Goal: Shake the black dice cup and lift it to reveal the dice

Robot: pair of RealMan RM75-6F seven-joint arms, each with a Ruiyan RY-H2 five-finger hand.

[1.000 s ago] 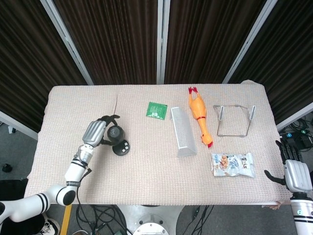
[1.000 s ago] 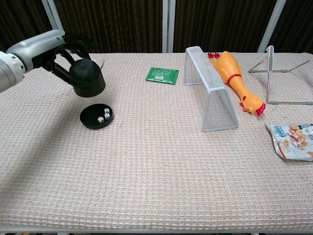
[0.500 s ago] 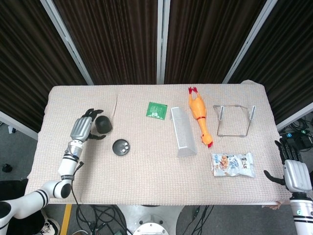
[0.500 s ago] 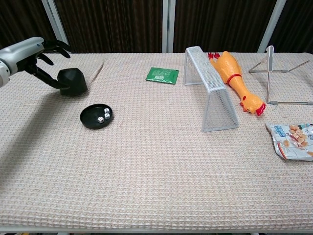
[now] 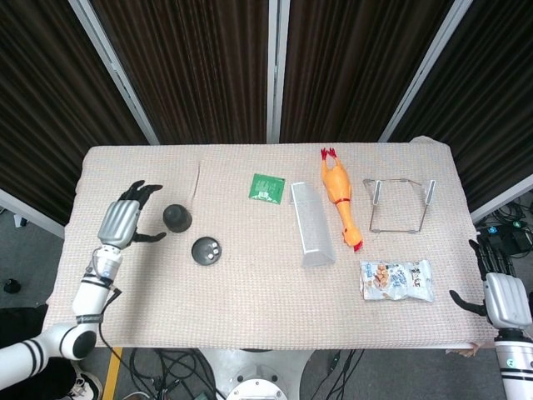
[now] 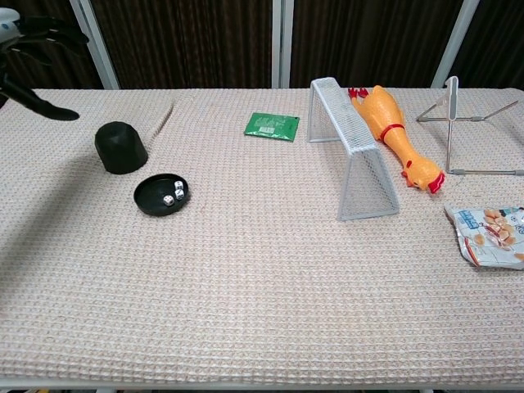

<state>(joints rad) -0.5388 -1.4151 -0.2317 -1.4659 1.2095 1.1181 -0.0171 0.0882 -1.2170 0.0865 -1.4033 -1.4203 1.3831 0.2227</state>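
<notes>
The black dice cup [image 5: 176, 218] [image 6: 121, 148] stands mouth down on the cloth, free of any hand. Just right of it and nearer me lies its black round base [image 5: 206, 250] [image 6: 161, 195] with the white dice [image 6: 173, 193] showing in it. My left hand [image 5: 121, 222] [image 6: 31, 45] hovers to the left of the cup, fingers spread, holding nothing. My right hand [image 5: 500, 290] hangs off the table's right edge, fingers apart and holding nothing; the chest view does not show it.
A green packet [image 5: 267, 187], a wire mesh rack [image 5: 312, 223], an orange rubber chicken [image 5: 340, 197], a wire stand [image 5: 400, 204] and a snack bag [image 5: 397, 280] lie across the middle and right of the beige cloth [image 5: 250, 308].
My left hand carried the cup away from above the base, set it down on the cloth to the left, let go and drew back leftward. The right hand stayed put.
</notes>
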